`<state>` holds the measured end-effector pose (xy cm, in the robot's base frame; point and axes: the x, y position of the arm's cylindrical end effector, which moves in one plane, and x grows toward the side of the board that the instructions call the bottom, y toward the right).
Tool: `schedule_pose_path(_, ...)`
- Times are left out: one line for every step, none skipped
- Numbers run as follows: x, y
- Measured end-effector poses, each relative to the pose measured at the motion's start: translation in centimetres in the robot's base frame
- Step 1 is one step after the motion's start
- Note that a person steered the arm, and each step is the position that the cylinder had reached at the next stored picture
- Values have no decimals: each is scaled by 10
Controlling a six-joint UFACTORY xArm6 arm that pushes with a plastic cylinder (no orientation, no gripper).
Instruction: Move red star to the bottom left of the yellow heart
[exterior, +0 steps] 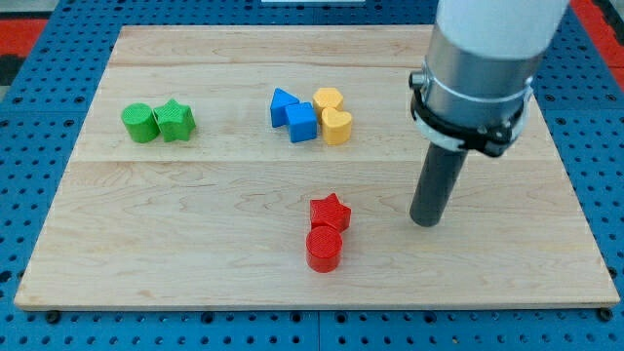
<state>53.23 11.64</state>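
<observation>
The wooden board fills the scene, pale and grainy, sitting on a blue pegboard that shows all round its edges. Above it looms the arm's grey-white housing, and down from that comes the dark rod, my tip planted on the wood at the view's right. There's no pincer here at all, just that blunt end, so nothing is clenched or released; it only pushes.

The tip stands apart from every block, to the right of the red star, probably lining up for a shove. The star sits near centre, touching a red cylinder just below it. The goal, the yellow heart, lies above, packed against another yellow block and two blue blocks. That crowding leaves the heart's lower-left open, which suits the star. Far left, a green cylinder and green star touch, out of the way.
</observation>
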Motion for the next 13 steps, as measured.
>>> schedule_pose_path(-1, -50)
schedule_pose_path(17, -66)
schedule_pose_path(24, -118)
schedule_pose_path(5, -163)
schedule_pose_path(-24, -158)
schedule_pose_path(-30, -141)
schedule_pose_path(-6, -133)
schedule_pose_path(-19, -122)
schedule_pose_path(-36, -113)
schedule_pose_path(-39, -99)
schedule_pose_path(-47, -94)
schedule_pose_path(-50, -143)
schedule_pose_path(-64, -147)
